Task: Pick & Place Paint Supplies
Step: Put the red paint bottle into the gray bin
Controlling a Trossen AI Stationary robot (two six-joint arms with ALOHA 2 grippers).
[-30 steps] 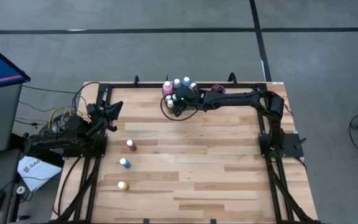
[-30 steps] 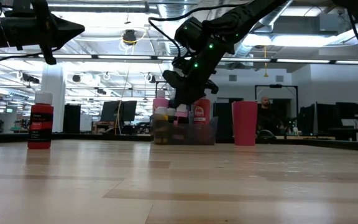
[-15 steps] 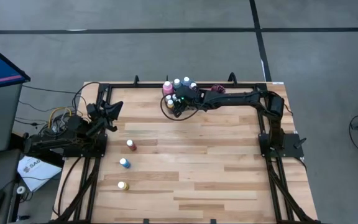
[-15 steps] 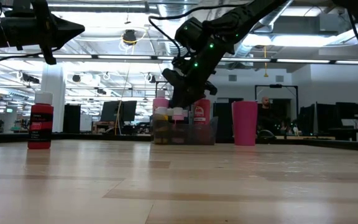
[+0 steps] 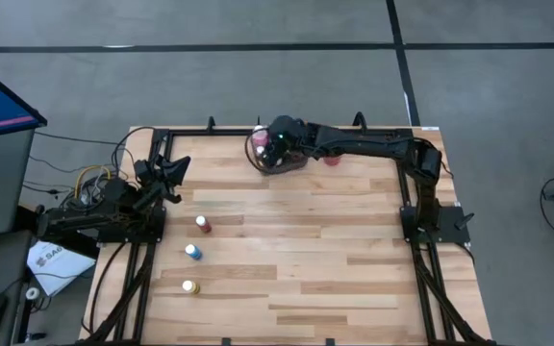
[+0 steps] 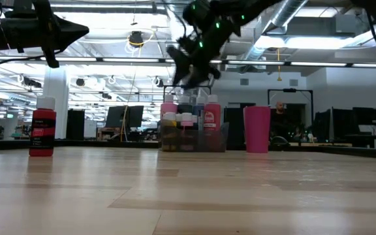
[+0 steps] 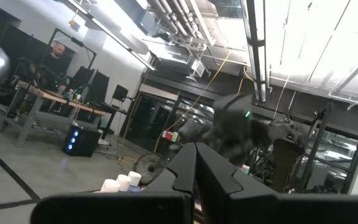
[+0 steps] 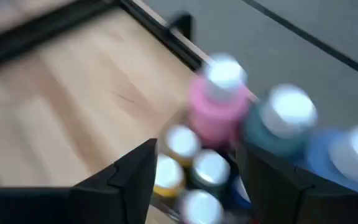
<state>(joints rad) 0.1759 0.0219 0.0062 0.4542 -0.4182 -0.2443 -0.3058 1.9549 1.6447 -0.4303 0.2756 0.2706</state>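
Observation:
Several paint bottles with pale caps stand packed in a clear tray (image 6: 194,139) at the table's far edge, among them a pink one (image 8: 219,106), a teal one (image 8: 278,124) and a blue one (image 8: 347,155). My right gripper (image 6: 187,64) hangs open above them, nothing between its fingers (image 8: 138,177). Three bottles stand apart on the table's left half: red (image 5: 203,224), blue (image 5: 192,252) and yellow (image 5: 190,286). My left gripper (image 5: 178,166) waits shut over the table's left edge. I see no brushes.
A pink cup (image 6: 256,129) stands just right of the tray at the far edge. A black frame (image 5: 210,131) runs along the table's far and side edges. Bare wood fills the table's middle and right.
My right gripper has risen from down among the bottles in the tray to well above their caps, most of that in the last half second. The bottles in the tray stay upright.

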